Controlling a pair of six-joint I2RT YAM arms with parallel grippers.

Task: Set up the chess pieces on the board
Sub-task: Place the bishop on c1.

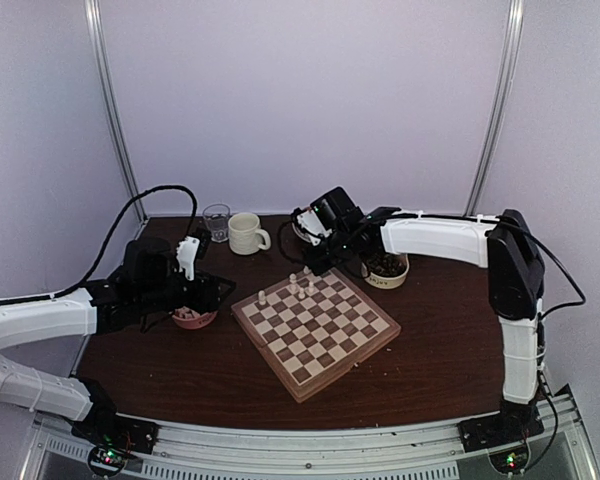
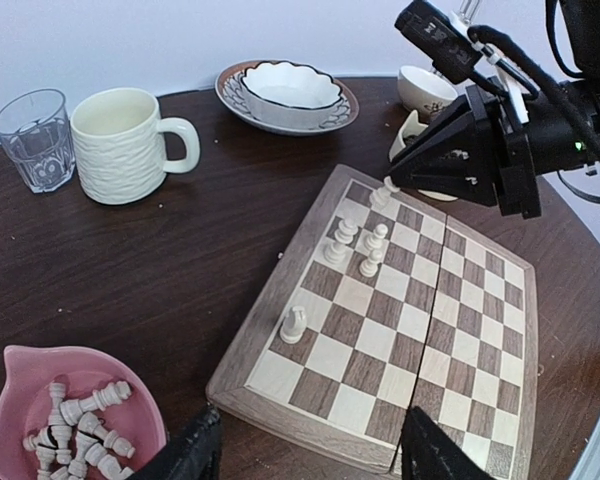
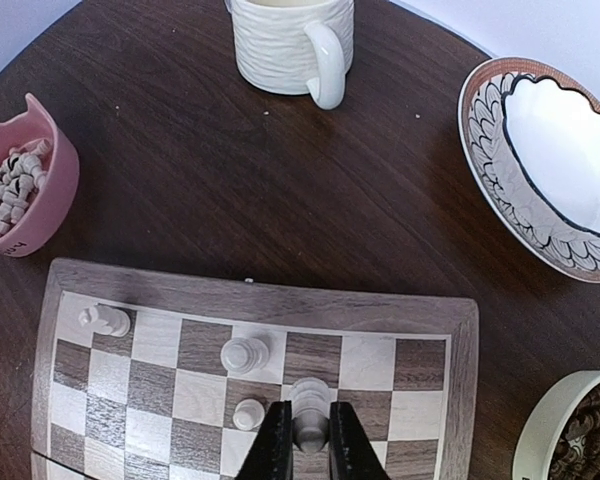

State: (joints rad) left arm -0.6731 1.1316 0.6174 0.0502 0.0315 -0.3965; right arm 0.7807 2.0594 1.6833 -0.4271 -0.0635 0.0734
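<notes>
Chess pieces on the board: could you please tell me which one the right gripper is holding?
The piece clamped in the right gripper, rightmost in the right wrist view; the other pieces on the board stand free, untouched.

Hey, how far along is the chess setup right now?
Early stage. Done: a few pale chess pieces stand near one edge of the board. In hand: the right gripper is shut on another pale piece over the board. Left: many pale ones lie in the pink bowl, dark pieces in a cream bowl; the left gripper is open, empty.
</notes>
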